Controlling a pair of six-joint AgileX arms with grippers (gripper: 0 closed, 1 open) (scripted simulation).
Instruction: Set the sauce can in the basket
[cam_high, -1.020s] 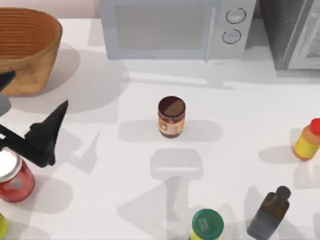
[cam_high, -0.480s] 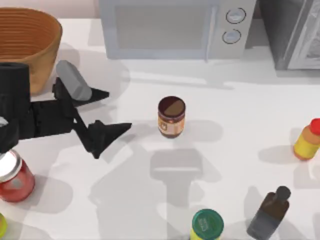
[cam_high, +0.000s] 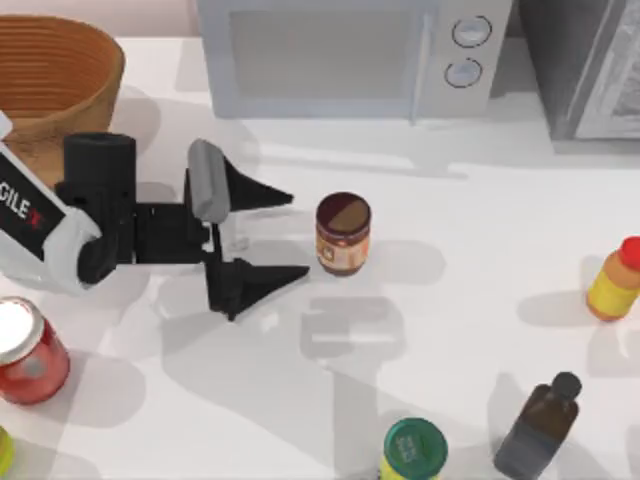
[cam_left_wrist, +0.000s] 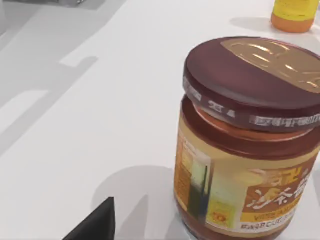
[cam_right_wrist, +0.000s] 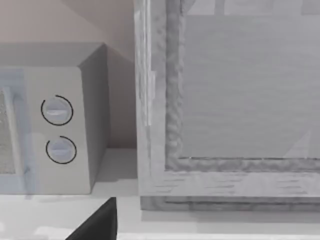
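The sauce can (cam_high: 343, 233) stands upright in the middle of the table, with a dark brown lid and an orange-brown label. My left gripper (cam_high: 297, 234) is open just to its left, fingers pointing at it, one on the far side and one on the near side, short of touching. The left wrist view has the sauce can (cam_left_wrist: 250, 145) close up, with one dark fingertip (cam_left_wrist: 95, 225) at the lower edge. The woven basket (cam_high: 100, 110) sits at the far left corner, behind the left arm. A dark piece of my right gripper (cam_right_wrist: 97, 225) faces the microwave.
A microwave (cam_high: 340, 55) and a grey cabinet (cam_high: 590, 65) line the back. A red can (cam_high: 28, 352) stands at the near left. A green-lidded jar (cam_high: 413, 450) and a dark bottle (cam_high: 540, 425) stand at the front, a yellow bottle (cam_high: 615, 280) at the right edge.
My left arm has swung in from the left edge toward the right, bringing its open gripper up to the sauce can. The can and the other things have stayed put.
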